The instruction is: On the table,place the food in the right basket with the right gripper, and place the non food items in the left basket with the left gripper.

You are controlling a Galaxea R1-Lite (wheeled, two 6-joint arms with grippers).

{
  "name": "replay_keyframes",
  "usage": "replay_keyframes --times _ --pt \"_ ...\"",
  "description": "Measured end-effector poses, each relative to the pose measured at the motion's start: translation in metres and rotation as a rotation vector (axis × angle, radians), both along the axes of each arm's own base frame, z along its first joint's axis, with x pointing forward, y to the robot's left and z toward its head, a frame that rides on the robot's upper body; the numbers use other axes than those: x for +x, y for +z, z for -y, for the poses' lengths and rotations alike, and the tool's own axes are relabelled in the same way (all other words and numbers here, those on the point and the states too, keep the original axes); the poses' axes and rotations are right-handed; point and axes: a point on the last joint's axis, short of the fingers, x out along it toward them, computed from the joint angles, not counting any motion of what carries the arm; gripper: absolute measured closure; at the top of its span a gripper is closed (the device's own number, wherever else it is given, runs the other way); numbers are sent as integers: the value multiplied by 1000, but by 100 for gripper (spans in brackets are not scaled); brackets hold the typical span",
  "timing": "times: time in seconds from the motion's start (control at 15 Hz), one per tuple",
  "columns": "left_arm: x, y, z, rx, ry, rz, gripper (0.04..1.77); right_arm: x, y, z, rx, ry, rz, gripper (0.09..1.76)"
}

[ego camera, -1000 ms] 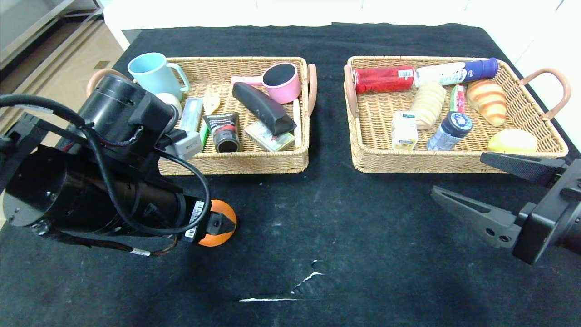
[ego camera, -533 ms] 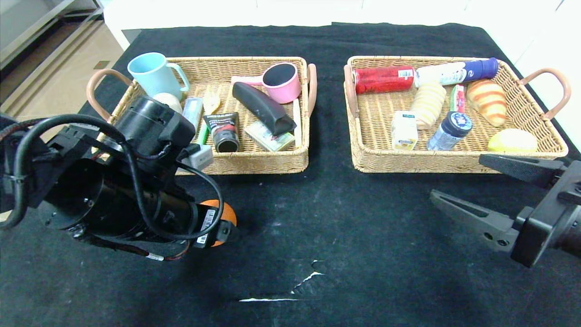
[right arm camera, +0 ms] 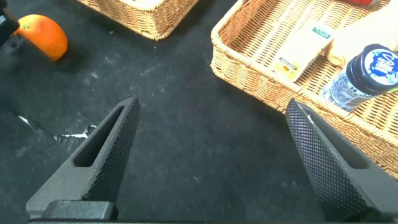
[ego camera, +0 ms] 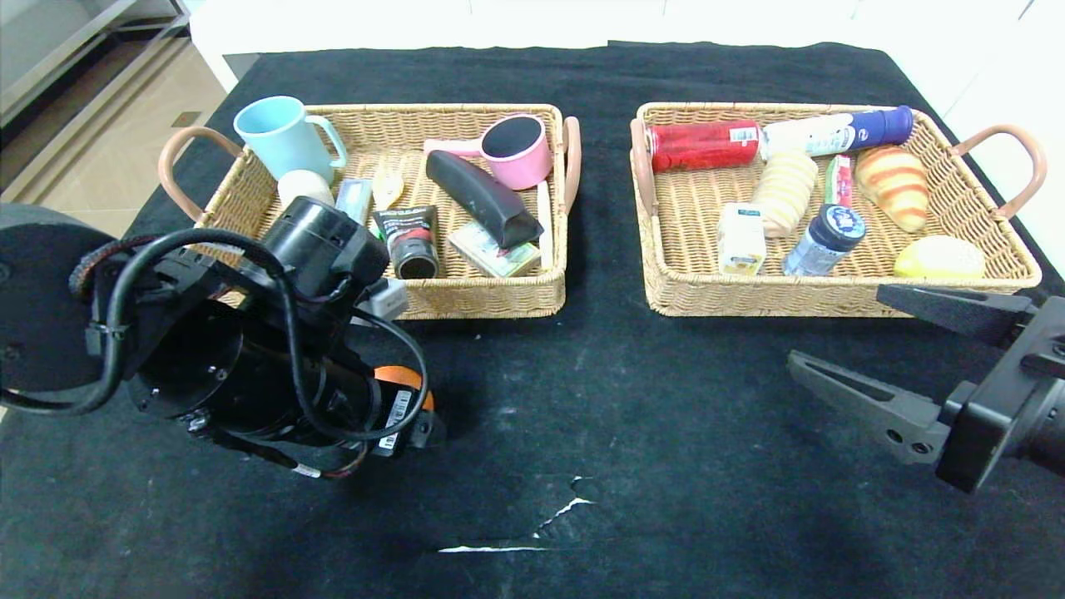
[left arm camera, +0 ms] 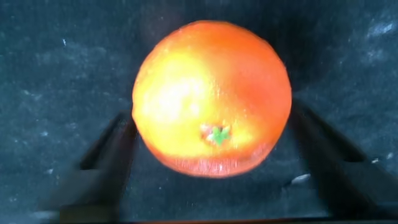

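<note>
Black cloth covers my bench [ego camera: 632, 399], with a small white tear [ego camera: 532, 528] in it near my front edge; pale flooring shows beyond the far left corner. On it sit my left basket [ego camera: 466, 295] and right basket [ego camera: 749, 295], both holding items. My left gripper [left arm camera: 211, 168] is low over the cloth in front of the left basket, its fingers [left arm camera: 106, 168] spread on either side of the orange [left arm camera: 211, 99], which rests on the cloth. My right gripper [right arm camera: 211, 162] hovers before the right basket, fingers [right arm camera: 109, 149] wide apart and holding nothing.
</note>
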Motion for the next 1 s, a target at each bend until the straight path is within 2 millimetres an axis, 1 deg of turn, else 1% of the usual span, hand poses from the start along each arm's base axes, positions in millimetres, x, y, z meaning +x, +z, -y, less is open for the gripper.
replay_keyframes --times 0.07,0.13,0.2,0.4,1.0 --pt "2 0 1 -9 1 18 46 0 0 0 -1 0 -1 14" --pt "3 0 2 -14 1 25 57 0 -1 0 -1 0 -2 14" --pt "4 -1 2 -14 1 25 61 0 -1 0 -1 2 -2 14" --pt "5 -4 2 -12 0 17 64 -1 -1 -1 -2 6 -3 14" --pt "3 -8 2 -2 0 1 66 0 -2 -1 -4 7 -6 14"
